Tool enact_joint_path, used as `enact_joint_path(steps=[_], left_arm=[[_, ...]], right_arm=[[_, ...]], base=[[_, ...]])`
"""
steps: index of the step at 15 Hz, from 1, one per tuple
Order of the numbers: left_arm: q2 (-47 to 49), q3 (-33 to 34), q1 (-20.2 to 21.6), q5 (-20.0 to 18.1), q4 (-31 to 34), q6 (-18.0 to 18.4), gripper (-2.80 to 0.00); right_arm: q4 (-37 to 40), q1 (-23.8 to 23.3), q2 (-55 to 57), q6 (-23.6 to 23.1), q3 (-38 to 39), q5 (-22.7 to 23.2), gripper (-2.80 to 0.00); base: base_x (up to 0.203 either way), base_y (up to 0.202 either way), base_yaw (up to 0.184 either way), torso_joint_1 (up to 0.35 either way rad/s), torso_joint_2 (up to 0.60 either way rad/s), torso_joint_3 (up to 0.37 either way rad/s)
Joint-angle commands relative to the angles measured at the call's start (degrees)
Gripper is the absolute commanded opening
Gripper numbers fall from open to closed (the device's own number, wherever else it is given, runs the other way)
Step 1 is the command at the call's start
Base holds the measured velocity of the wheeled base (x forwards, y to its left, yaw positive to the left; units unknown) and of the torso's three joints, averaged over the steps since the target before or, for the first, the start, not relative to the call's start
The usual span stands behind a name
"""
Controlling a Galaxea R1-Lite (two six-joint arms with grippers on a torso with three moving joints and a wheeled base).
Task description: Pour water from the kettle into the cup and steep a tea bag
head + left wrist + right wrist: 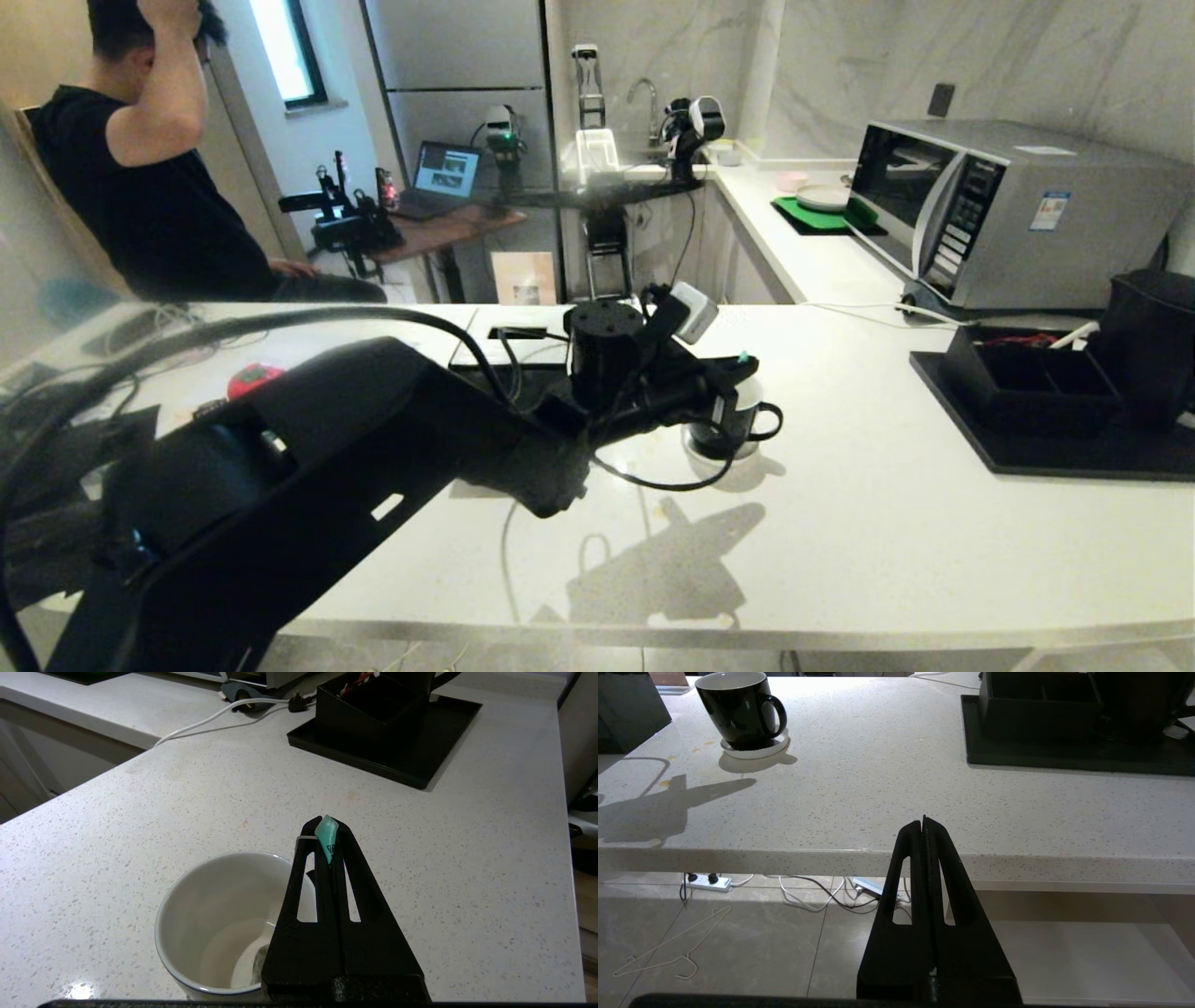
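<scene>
The cup [742, 425], a glossy black mug with a white inside, stands on a white coaster near the middle of the counter. My left gripper [328, 823] hovers just above its rim, shut on a small teal tag [327, 836]. A thin white string runs from the tag over one finger. In the cup [205, 914] lies a little water, and the tea bag [258, 965] shows dimly at the bottom, mostly hidden by my fingers. The kettle [1153, 341] stands at the far right on a black tray. My right gripper [923, 823] is shut and empty, above the counter top's height at the near edge.
A black tray [1046, 457] at the right carries a black compartment box [1027, 378] beside the kettle. A microwave [1008, 205] and a white power cable [210, 718] lie behind. A person sits at the far left [140, 159]. A wire hanger [668, 947] lies on the floor.
</scene>
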Motion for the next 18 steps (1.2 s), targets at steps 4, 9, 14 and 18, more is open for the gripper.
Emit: enact_joint_path(steps=[4,9,14,18], left_arm=[[-1.38,0.46,-0.18,2.05,-0.31,0.0,-2.8],[-4.67,0.27,0.13,1.81,0.3,3.21,-2.8],[-8.36,-0.07,1.53,1.65,0.52,3.65,-2.8],[-10.3,-0.24,1.66,1.28,0.4,3.75,-2.8]], right_arm=[[0.02,0.02,0.0,-0.01,0.0,0.0,-2.8],[0.02,0.02,0.0,-0.01,0.0,0.0,-2.8],[0.02,0.02,0.0,-0.01,0.0,0.0,-2.8],[0.02,0.02,0.0,-0.01,0.0,0.0,-2.8]], base=[[0.0,0.0,0.0,0.0,0.0,0.0],[0.0,0.0,0.0,0.0,0.0,0.0],[0.0,0.0,0.0,0.0,0.0,0.0],[0.0,0.0,0.0,0.0,0.0,0.0]])
